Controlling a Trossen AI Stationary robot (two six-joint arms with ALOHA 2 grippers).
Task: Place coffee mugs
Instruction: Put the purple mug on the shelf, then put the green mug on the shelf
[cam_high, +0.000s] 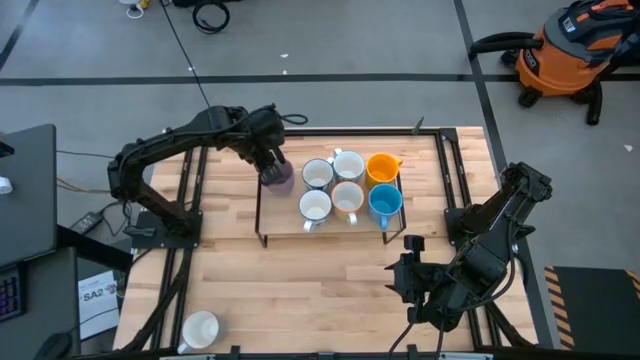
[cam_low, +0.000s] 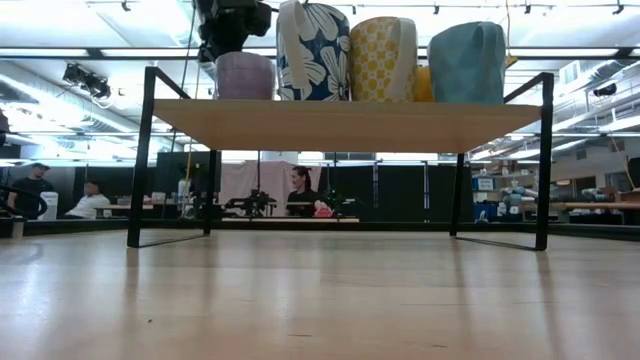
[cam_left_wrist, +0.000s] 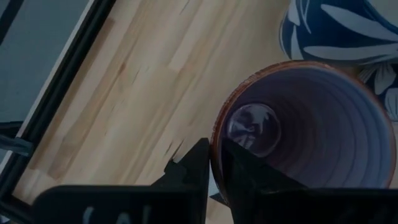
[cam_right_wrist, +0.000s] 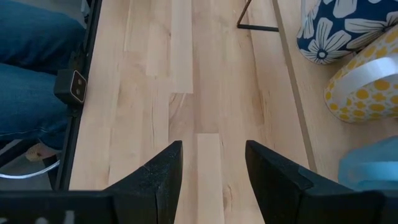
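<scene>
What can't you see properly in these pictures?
- Purple mug: in the high view the left tool covers most of it, so no handle shows.
- Back-row mugs: in the low view the flowered mug and its neighbours hide them.
- Mug at the table's front corner: too small to make out any pattern.

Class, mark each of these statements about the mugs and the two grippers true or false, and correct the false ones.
1. The purple mug stands on the shelf. True.
2. The left gripper is at the purple mug's rim. True.
3. The right gripper holds a blue mug. False: it is open and empty, over bare table.
4. All mugs are on the shelf. False: a white mug lies on the table's near left corner.
5. The orange mug is beside the blue mug. True.
</scene>
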